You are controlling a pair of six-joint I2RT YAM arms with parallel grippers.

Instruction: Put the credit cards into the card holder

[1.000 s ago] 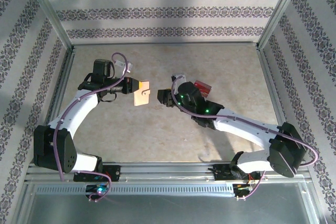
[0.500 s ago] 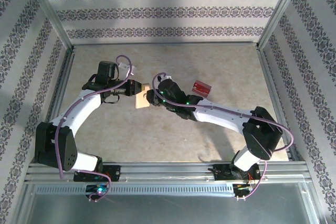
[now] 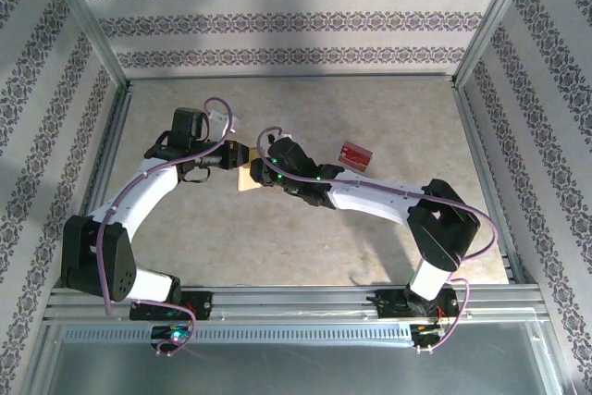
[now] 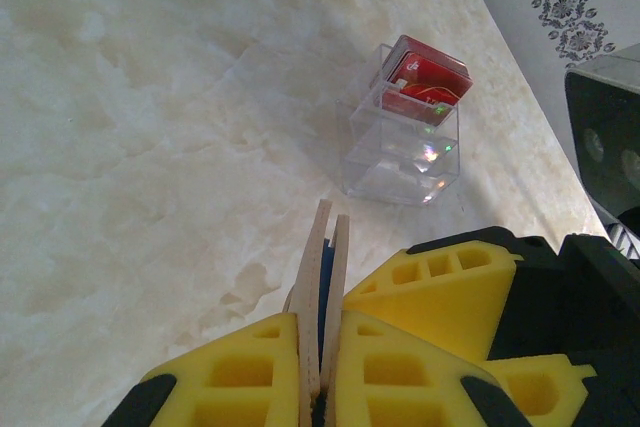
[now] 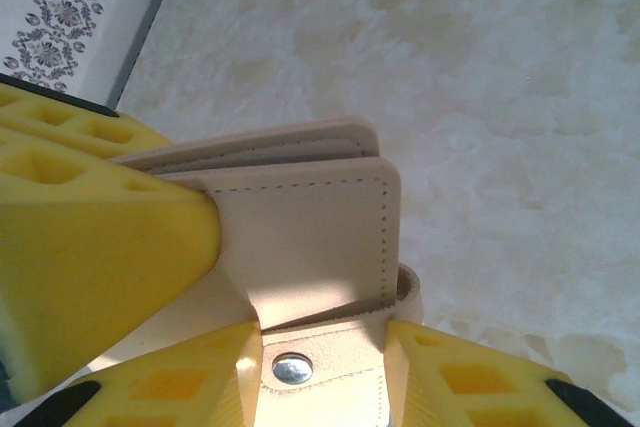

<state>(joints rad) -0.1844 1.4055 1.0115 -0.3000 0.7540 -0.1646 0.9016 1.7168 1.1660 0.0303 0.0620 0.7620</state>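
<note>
The card holder (image 3: 247, 177), a tan wallet, hangs above the table, and my left gripper (image 3: 237, 156) is shut on its folded edge. In the left wrist view its two leaves (image 4: 322, 257) stick out between the yellow fingers (image 4: 235, 372), with blue showing inside. My right gripper (image 3: 263, 171) meets it from the right. In the right wrist view the holder (image 5: 300, 217) fills the middle. Its closing tab with a metal snap (image 5: 292, 369) sits pinched between my right gripper (image 5: 322, 335) fingers. The red credit cards (image 3: 355, 154) stand in a clear box (image 4: 405, 147), apart from both grippers.
The clear box with the cards (image 4: 428, 77) rests on the marble-patterned table (image 3: 305, 108) to the right of both grippers. Metal frame rails (image 3: 291, 76) and patterned walls close in the table. The right arm (image 3: 388, 201) stretches across the table's middle.
My right arm has swung left from near the card box to the holder, and its jaws have narrowed onto the tab. The left gripper has kept its grip on the holder.
</note>
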